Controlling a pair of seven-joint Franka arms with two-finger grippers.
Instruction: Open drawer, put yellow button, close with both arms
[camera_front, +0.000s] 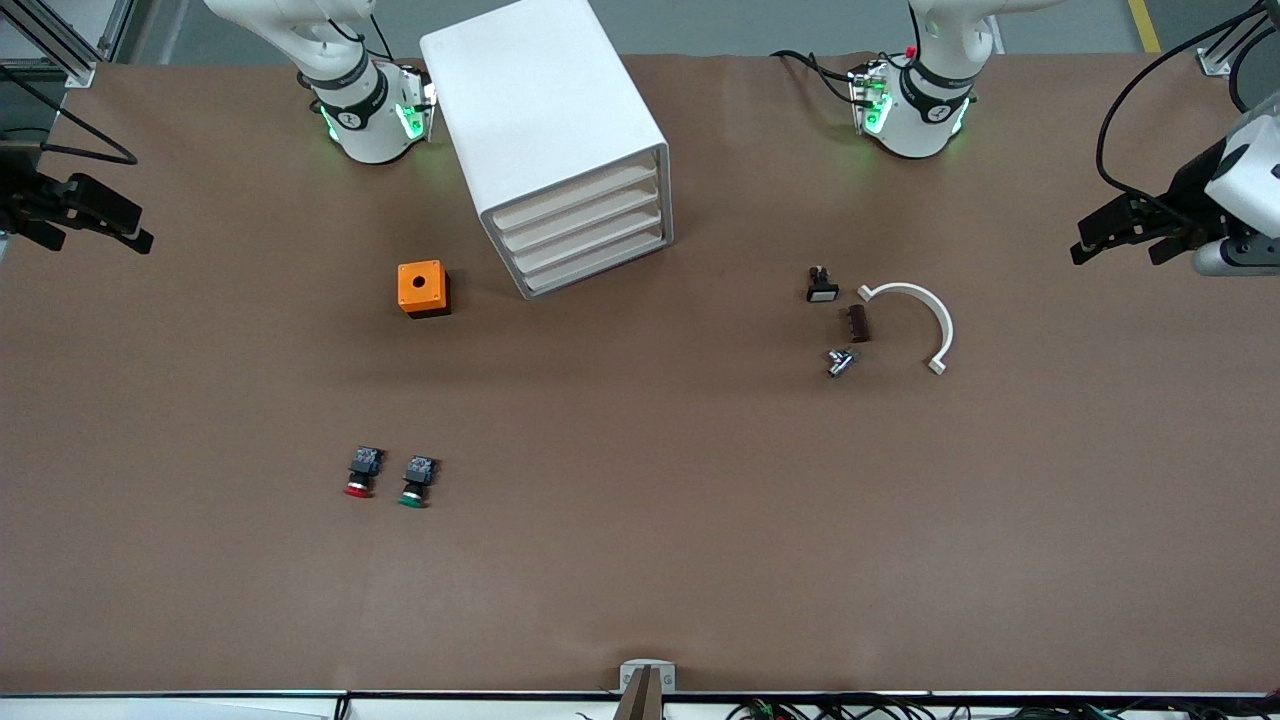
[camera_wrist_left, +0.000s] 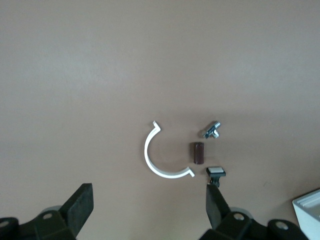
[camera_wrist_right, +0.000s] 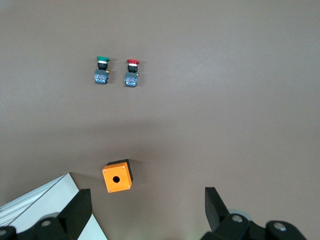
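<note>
The yellow button is in no view. The white drawer cabinet (camera_front: 545, 120) stands between the two arm bases with all its drawers (camera_front: 585, 230) shut; a corner of it shows in the right wrist view (camera_wrist_right: 35, 207) and the left wrist view (camera_wrist_left: 307, 210). My left gripper (camera_front: 1120, 245) is open and empty, up in the air at the left arm's end of the table; its wrist view shows the white curved clip and the small things beside it. My right gripper (camera_front: 90, 235) is open and empty at the right arm's end of the table, and its fingers (camera_wrist_right: 215, 205) show in the right wrist view.
A red-capped switch (camera_front: 360, 472) (camera_wrist_right: 132, 71) and a green-capped switch (camera_front: 416, 480) (camera_wrist_right: 101, 69) lie side by side. An orange box with a hole (camera_front: 423, 288) (camera_wrist_right: 117, 176) sits beside the cabinet. A white curved clip (camera_front: 925, 315) (camera_wrist_left: 150, 160), a brown piece (camera_front: 858, 323), a metal part (camera_front: 840, 361) and a white-capped switch (camera_front: 821, 287) lie together.
</note>
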